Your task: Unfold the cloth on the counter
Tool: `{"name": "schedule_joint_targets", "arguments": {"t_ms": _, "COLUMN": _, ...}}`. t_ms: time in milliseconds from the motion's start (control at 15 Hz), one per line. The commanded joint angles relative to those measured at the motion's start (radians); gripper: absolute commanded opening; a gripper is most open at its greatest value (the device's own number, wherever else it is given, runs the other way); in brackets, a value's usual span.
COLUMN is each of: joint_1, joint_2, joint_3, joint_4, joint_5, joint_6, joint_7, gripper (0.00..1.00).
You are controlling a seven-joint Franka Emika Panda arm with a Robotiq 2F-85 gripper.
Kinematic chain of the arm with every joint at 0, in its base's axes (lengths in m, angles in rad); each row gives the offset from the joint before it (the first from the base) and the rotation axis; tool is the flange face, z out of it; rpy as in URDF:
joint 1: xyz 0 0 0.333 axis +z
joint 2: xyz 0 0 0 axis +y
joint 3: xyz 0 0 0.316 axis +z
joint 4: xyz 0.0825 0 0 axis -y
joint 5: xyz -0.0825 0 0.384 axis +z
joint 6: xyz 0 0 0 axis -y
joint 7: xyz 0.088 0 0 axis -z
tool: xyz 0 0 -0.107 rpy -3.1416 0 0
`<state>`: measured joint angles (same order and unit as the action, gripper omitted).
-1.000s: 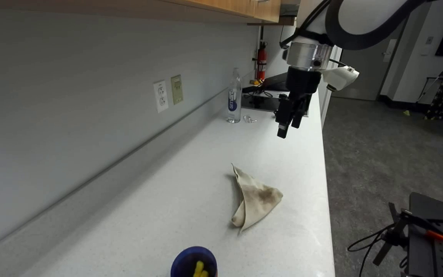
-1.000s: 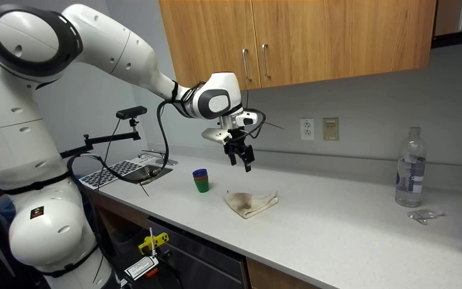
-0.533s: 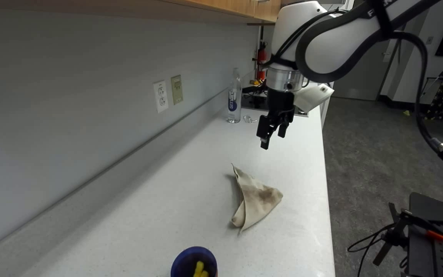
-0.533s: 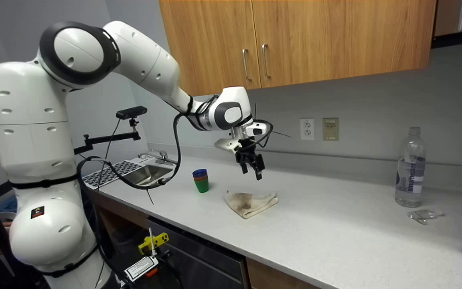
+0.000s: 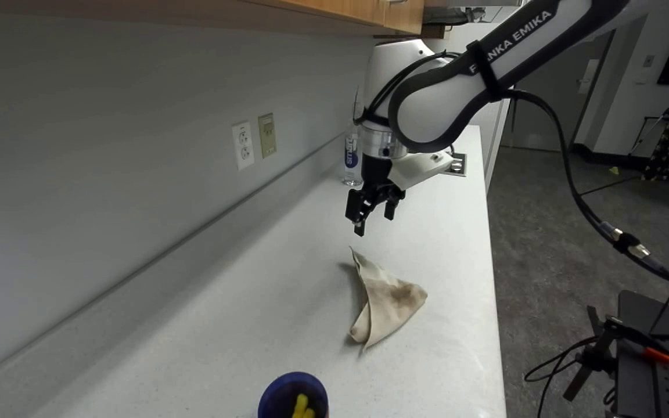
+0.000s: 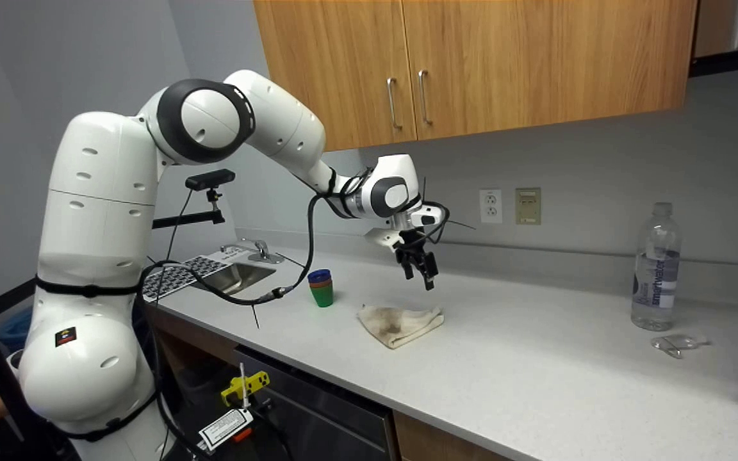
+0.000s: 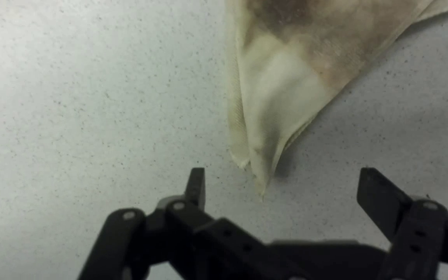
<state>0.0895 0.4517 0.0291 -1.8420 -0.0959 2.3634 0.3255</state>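
A beige cloth with brown stains lies folded in a rough triangle on the white counter (image 5: 224,325). The cloth shows in both exterior views (image 5: 392,302) (image 6: 398,325). In the wrist view the cloth (image 7: 305,66) fills the top middle and right. Its narrow corner points down between the fingertips, with a second layer's edge beside it on the left. My gripper is open and empty in both exterior views (image 5: 375,225) (image 6: 419,282), above the counter near that narrow corner and apart from the cloth. In the wrist view the gripper (image 7: 282,170) has its fingers wide apart.
Stacked cups (image 6: 321,291), blue on top (image 5: 294,388), stand beyond the cloth, with yellow pieces inside. A water bottle (image 6: 656,282) stands near the wall, a clear plastic item (image 6: 676,344) beside it. A wooden cabinet (image 6: 535,57) hangs overhead. A sink (image 6: 241,276) is at the far end.
The gripper has come lower and moved across toward the back wall, closer to the cloth's narrow corner. It has stayed open. The cloth has not moved.
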Motion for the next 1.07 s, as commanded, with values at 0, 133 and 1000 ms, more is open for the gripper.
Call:
{"name": "schedule_joint_targets", "arguments": {"t_ms": 0, "joint_1": 0.035, "joint_2": 0.104, "joint_3": -0.04, "joint_4": 0.111, "joint_5": -0.009, "joint_6": 0.03, "joint_7": 0.04, "gripper": 1.0}}
{"name": "schedule_joint_targets", "arguments": {"t_ms": 133, "joint_1": 0.043, "joint_2": 0.134, "joint_3": -0.049, "joint_4": 0.124, "joint_5": -0.003, "joint_6": 0.051, "joint_7": 0.046, "gripper": 1.0}}
{"name": "schedule_joint_targets", "arguments": {"t_ms": 1000, "joint_1": 0.114, "joint_2": 0.215, "joint_3": -0.12, "joint_4": 0.101, "joint_5": -0.012, "joint_6": 0.15, "joint_7": 0.114, "gripper": 0.79}}
